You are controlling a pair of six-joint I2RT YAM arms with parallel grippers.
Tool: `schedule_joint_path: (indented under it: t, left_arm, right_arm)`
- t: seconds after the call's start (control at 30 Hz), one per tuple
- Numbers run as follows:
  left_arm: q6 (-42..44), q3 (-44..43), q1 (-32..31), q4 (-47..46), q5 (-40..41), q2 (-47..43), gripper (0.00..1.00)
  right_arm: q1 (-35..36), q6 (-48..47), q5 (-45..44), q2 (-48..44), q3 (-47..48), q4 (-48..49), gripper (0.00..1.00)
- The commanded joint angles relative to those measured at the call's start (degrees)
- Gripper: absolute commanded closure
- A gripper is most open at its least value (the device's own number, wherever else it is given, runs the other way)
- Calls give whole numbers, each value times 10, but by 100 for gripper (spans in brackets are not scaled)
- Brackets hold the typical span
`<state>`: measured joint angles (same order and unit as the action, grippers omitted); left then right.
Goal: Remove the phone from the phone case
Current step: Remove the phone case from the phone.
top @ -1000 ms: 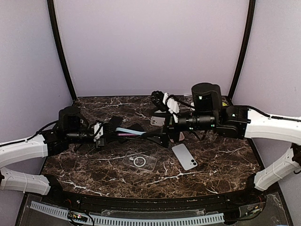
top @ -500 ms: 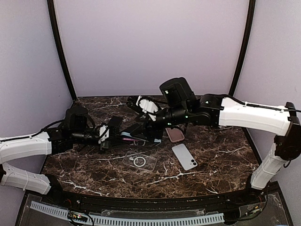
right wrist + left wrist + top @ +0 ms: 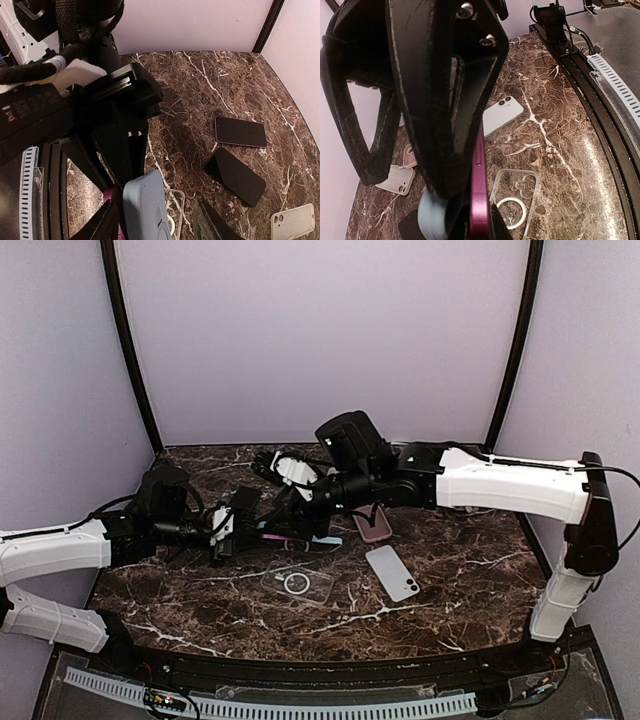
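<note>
Jaws of the left gripper [image 3: 250, 528] pinch the magenta phone [image 3: 479, 170] edgewise; the right gripper [image 3: 157, 222], parted, straddles the light-blue case [image 3: 145, 202] pointing lengthwise toward it.

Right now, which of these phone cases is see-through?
The empty clear case with a white ring in its middle, lying flat; every other case is opaque.

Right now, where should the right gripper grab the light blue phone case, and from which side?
The free end of the light blue phone case, pinched across its broad faces, approaching opposite the left gripper, which clamps the other end with the magenta phone. It stands on edge, so the right gripper can likely straddle it.
</note>
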<state>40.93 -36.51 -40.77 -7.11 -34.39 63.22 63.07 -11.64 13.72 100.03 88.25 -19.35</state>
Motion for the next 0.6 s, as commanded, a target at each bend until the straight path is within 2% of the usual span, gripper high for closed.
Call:
schedule_joint_path:
  t: [0.0,0.57]
  left_arm:
    - [-6,-26,-3,-29,-9,-6,100]
    - [-3,-26,-3,-29,3,-11,100]
  right_arm:
    - [5,3,4,10,27,26,51]
    - [11,-10,11,26,29,-2,59]
